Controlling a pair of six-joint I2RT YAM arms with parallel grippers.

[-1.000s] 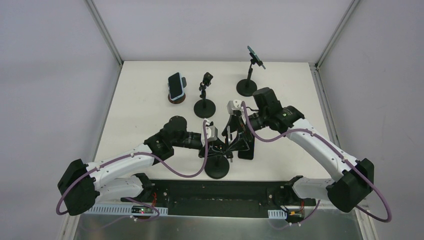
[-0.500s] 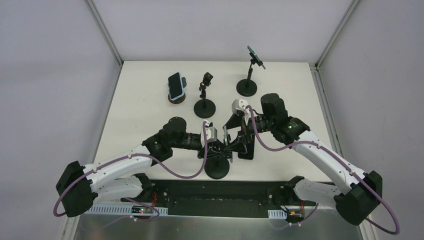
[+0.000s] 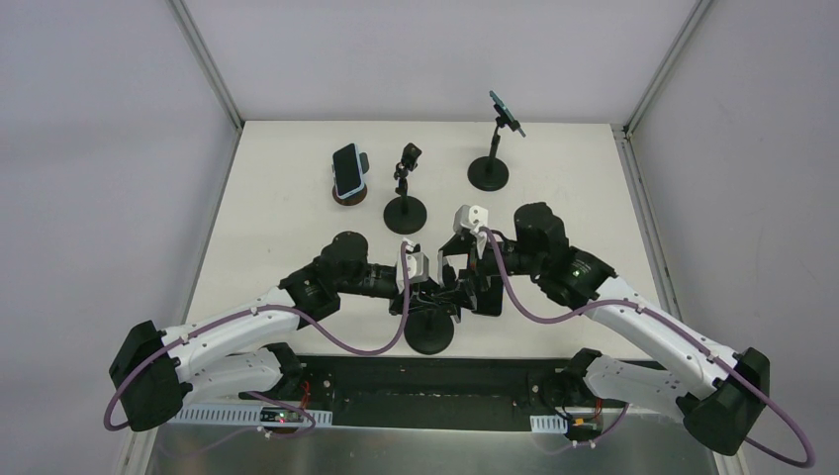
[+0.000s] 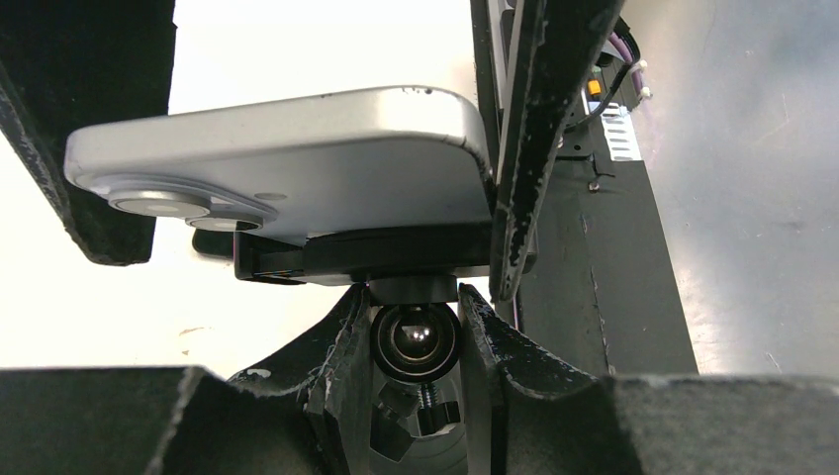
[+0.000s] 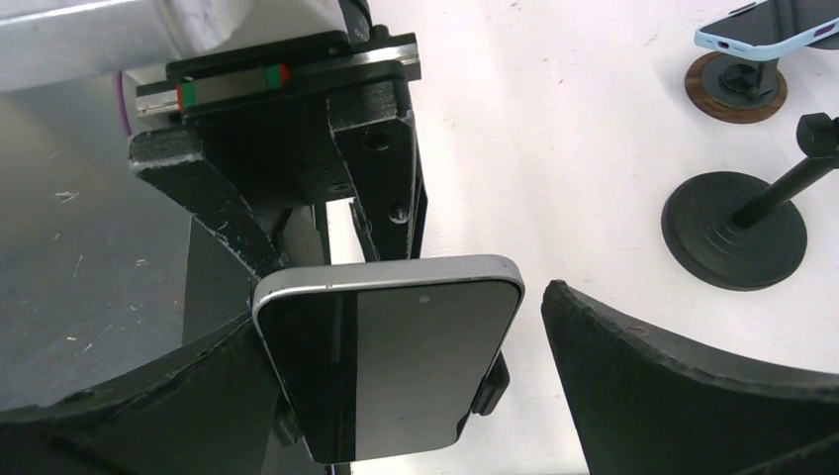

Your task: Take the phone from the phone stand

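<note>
Phone (image 5: 396,366) sat on the stand (image 4: 376,259), between the wide-spread fingers of the right gripper (image 5: 401,317), apparently long edges facing pads, one side gapped; left gripper (image 4: 416,336) clamped the stand just below.

A silver phone (image 4: 297,158) lies flat across the upper middle of the view, back towards the lens and its camera rings at the left end, seated on the black clamp of the phone stand (image 4: 396,259). Just under the clamp, the stand's ball joint (image 4: 416,339) sits in the narrow gap of the left end effector (image 4: 414,341), whose two dark fingers (image 4: 341,346) close in on either side of it. The right end effector (image 4: 302,198) straddles the phone lengthwise, one black finger (image 4: 524,148) standing against its right end and the other at its left end, with the white table (image 4: 297,49) behind.
</note>
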